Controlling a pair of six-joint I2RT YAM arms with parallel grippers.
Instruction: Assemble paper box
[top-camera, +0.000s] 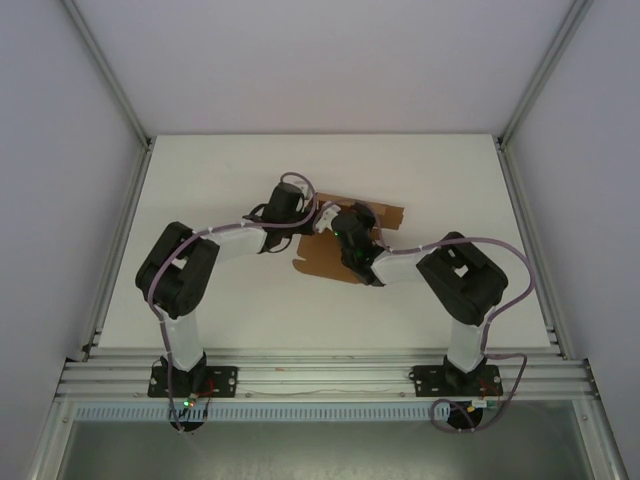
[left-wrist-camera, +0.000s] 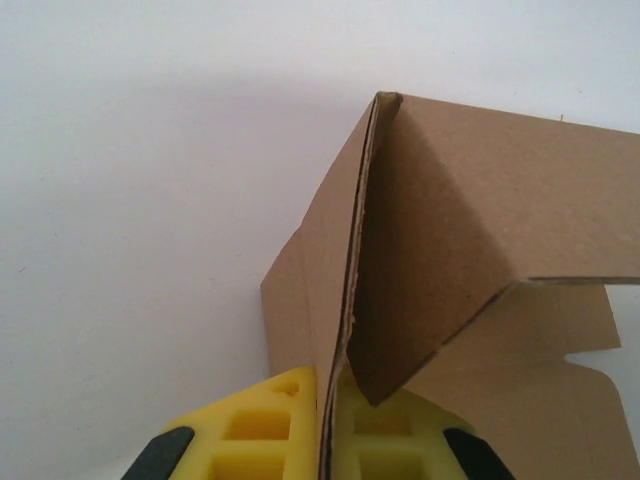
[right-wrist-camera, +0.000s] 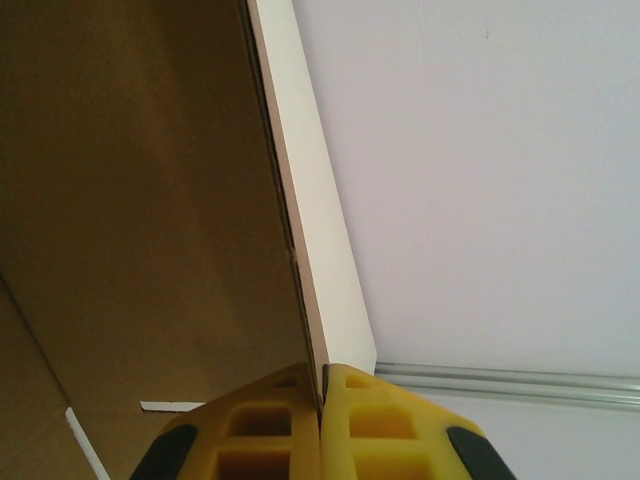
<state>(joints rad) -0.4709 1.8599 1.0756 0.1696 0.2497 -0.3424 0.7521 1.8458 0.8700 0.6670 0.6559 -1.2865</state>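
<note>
The paper box (top-camera: 385, 216) is a brown die-cut cardboard sheet in the middle of the table, partly folded up. My left gripper (top-camera: 318, 222) is at its left side. In the left wrist view its yellow jaws (left-wrist-camera: 325, 425) are shut on the edge of a raised panel of the paper box (left-wrist-camera: 470, 220), which stands folded upward. My right gripper (top-camera: 345, 228) comes in from the right, over the sheet. Its yellow jaws (right-wrist-camera: 320, 420) are shut on the thin edge of an upright brown panel (right-wrist-camera: 140, 200) of the box.
The white table (top-camera: 220, 180) has free room all around the sheet. White enclosure walls and aluminium rails (top-camera: 530, 210) border the table. Both arm bases (top-camera: 190, 380) sit on the near rail.
</note>
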